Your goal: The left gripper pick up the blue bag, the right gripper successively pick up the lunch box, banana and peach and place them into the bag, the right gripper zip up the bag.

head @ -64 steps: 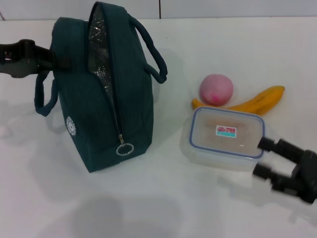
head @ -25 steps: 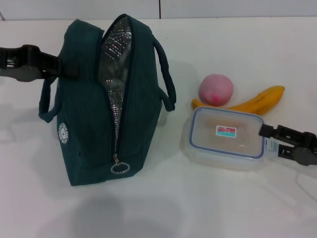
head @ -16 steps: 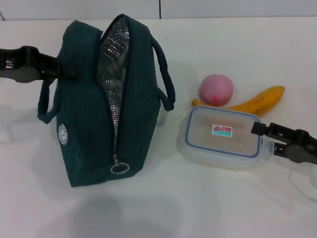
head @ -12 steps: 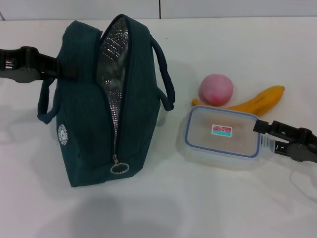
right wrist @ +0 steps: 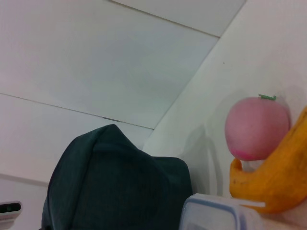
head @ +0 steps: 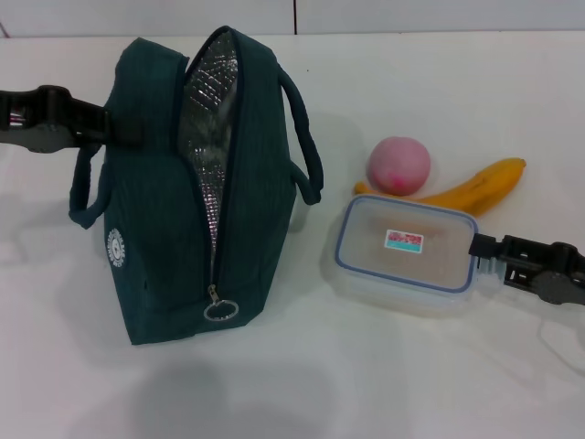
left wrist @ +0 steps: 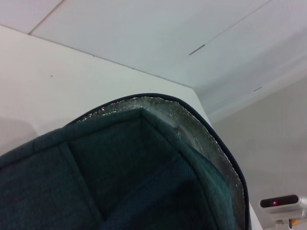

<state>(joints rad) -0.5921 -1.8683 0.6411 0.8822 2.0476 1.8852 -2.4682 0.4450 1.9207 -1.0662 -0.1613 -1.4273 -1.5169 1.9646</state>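
Observation:
The blue bag [head: 155,210] stands upright at the left of the table, zip open, foil lining showing, ring pull [head: 219,311] low at its front. My left gripper [head: 117,128] is shut on the bag's upper left side. The lunch box [head: 402,251] lies to the right of the bag. My right gripper [head: 480,251] is closing on its right rim. The peach [head: 398,165] and banana [head: 475,187] lie just behind the box. The left wrist view shows the bag's top edge [left wrist: 120,182]. The right wrist view shows the bag [right wrist: 115,182], peach [right wrist: 256,127], banana [right wrist: 273,182] and box corner [right wrist: 216,213].
The white table [head: 366,384] runs to a pale wall at the back. A small grey camera unit [left wrist: 283,203] shows beyond the bag in the left wrist view.
The left gripper has pulled the bag upright and its mouth wider. The right gripper has turned, come to the lunch box's right rim, and the box has shifted a little left.

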